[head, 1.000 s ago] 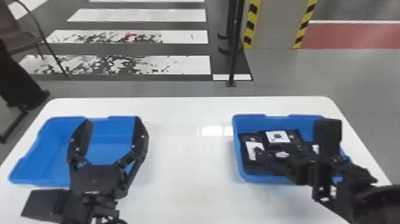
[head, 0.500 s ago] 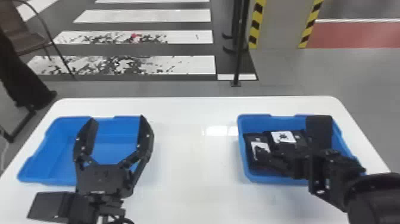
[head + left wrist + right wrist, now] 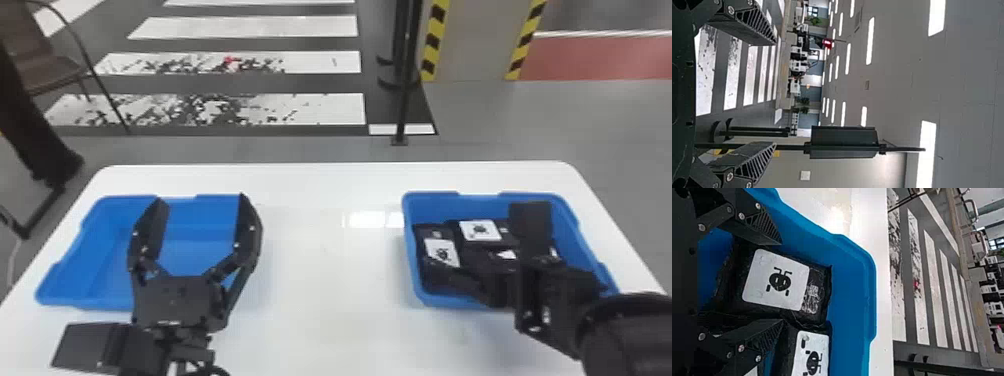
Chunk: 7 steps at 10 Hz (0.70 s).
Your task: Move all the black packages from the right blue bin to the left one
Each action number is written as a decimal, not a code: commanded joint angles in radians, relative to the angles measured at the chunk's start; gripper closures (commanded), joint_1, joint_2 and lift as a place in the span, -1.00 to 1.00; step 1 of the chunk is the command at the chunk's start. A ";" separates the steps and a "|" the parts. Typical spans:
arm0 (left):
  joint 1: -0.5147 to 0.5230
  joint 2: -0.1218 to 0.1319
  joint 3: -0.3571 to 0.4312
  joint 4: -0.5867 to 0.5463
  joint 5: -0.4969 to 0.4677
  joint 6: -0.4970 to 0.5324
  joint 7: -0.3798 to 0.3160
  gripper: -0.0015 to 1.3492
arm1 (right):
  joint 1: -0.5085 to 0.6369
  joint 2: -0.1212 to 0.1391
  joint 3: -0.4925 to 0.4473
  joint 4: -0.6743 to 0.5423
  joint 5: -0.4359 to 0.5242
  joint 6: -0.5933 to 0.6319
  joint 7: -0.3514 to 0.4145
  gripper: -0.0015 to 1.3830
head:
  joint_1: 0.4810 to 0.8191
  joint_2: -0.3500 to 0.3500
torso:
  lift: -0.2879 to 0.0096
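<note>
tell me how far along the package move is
Nothing looks done: the visible floor of the left bin is plain blue. The right pincer stands open around a black package, with no firm grip to be made out. The left pincer is open, holding nothing. Still to move: at least three packages in the right bin, that one included.

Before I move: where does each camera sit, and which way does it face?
Head view: on the head, facing forward and down over the white table, left and right open blue bins; both black arms show.
Left wrist view: on the left wrist, facing out across white-striped floor and grey ceiling; shows the left gripper, fingers apart.
Right wrist view: on the right wrist, facing into the right bin; shows the right gripper.
Shared: head and right wrist views both show the black, white-labelled packages.
</note>
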<state>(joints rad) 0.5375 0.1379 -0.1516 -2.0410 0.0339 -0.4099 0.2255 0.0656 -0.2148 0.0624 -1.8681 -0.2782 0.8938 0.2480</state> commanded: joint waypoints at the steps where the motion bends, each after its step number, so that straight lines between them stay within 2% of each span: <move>1: 0.000 0.000 0.000 0.000 0.000 0.000 0.000 -0.78 | -0.007 0.000 0.001 0.016 -0.015 0.019 0.000 -0.50 | 0.27 0.12 | -0.10; 2: 0.000 0.000 0.000 0.003 0.002 0.002 0.000 -0.78 | -0.014 0.000 0.001 0.031 -0.015 0.031 0.004 -0.45 | 0.27 0.13 | -0.10; 3: 0.000 0.000 0.000 0.005 0.002 0.002 0.000 -0.78 | -0.031 -0.006 0.015 0.046 -0.009 0.034 0.020 -0.15 | 0.27 0.13 | -0.10; 4: -0.003 0.002 -0.004 0.008 0.004 0.002 0.000 -0.78 | -0.039 -0.008 0.023 0.058 -0.027 0.039 0.020 0.29 | 0.27 0.14 | -0.10; 5: -0.005 0.002 -0.006 0.010 0.006 0.002 0.000 -0.78 | -0.041 -0.009 0.023 0.073 -0.063 0.044 0.020 0.52 | 0.27 0.15 | -0.10; 7: -0.003 0.002 -0.006 0.010 0.014 -0.015 0.000 -0.78 | -0.017 -0.012 0.019 0.061 -0.117 0.019 0.022 0.64 | 0.27 0.18 | -0.10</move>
<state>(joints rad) 0.5349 0.1396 -0.1574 -2.0310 0.0444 -0.4185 0.2255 0.0394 -0.2263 0.0840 -1.8008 -0.3784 0.9250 0.2696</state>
